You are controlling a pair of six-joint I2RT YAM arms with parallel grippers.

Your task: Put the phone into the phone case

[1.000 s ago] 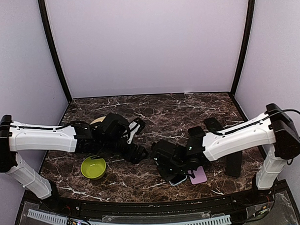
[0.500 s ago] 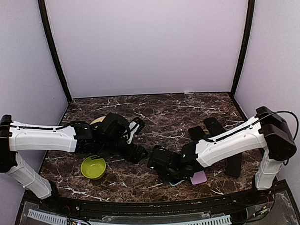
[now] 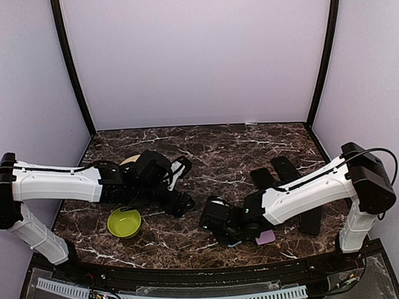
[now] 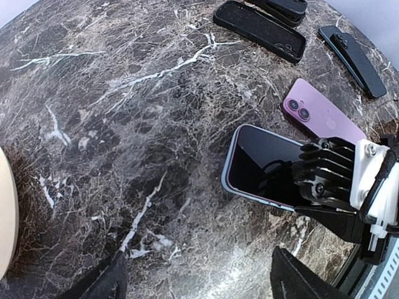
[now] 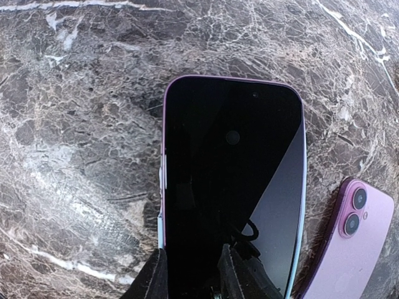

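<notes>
- Right gripper (image 5: pixel 193 283): stands over one end of the phone (image 5: pixel 230 174); you have no way in at that end.
- Pink phone (image 5: pixel 345 249): face down, just beside one long edge of the phone; that side is tight.
- Table (image 3: pixel 219 149): bare marble along the phone's other long edge and free end; approach from here.
- Left gripper (image 4: pixel 202 286): fingers spread wide above bare marble, near that free end.
- Black case (image 4: pixel 259 22): well apart, beyond both phones.
- Green bowl (image 3: pixel 124 222): beside your left arm, well apart from the phone.

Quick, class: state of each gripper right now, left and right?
Left gripper: open, holding nothing.
Right gripper: jaws narrowly apart over the phone's near end; whether it grips cannot be told.
</notes>
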